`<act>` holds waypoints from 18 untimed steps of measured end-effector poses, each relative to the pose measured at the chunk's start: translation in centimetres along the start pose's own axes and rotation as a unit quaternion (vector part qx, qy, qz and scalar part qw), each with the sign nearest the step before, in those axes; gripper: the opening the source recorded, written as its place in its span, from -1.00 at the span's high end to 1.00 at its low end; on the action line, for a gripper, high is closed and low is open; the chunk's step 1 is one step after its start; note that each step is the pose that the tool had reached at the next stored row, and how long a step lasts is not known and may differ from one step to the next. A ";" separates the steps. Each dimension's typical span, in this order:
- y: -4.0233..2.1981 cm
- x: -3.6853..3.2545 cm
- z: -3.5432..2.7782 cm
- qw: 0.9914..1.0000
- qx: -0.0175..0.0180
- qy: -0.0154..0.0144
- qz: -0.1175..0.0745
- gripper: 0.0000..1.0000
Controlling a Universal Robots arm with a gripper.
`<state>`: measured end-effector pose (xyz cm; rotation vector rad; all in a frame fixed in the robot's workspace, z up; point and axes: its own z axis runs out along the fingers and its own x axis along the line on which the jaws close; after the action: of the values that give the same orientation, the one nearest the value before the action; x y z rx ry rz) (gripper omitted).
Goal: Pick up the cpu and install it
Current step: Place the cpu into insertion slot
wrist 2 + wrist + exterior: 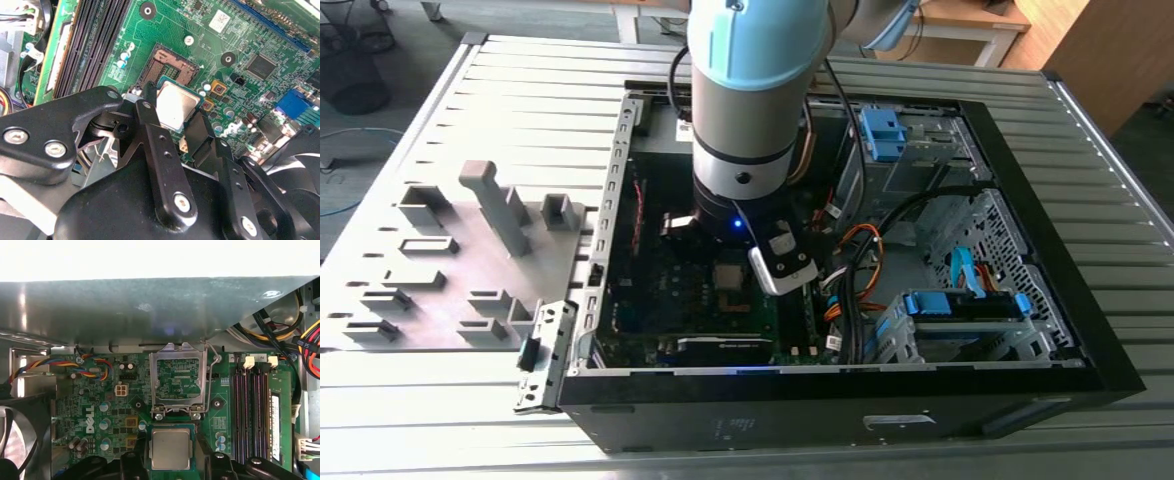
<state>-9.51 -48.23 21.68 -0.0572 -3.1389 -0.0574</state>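
your cpu (172,100) lies face up, clamped between the two black fingers (150,117) of the pincer (176,111), over the green motherboard (165,25). the second wrist view gives you the dark open socket (167,62) just beside it, next to the ram slots (90,45). the first wrist view gives you a metal frame (178,377) near the cpu and the case wall (150,310) behind. the exterior view gives you the arm (744,100) reaching into the open case (854,385) on the bench (520,70), with the grey tray (454,290) on that view's left.

one cpu (170,448), one gripper (174,116), one computer case (854,402), one tray (563,265)
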 end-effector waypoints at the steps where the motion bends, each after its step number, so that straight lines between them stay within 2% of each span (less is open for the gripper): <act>1: 0.00 0.00 0.04 1.000 0.000 0.000 0.000 0.06; 6: -0.08 0.00 0.34 1.000 0.000 0.000 0.000 0.06; 13: -0.57 -0.03 0.70 1.000 0.000 0.000 0.000 0.06; 18: -0.68 -0.33 1.08 1.000 0.000 0.000 0.000 0.06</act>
<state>-9.21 -48.88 20.57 -0.0571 -3.1388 -0.0575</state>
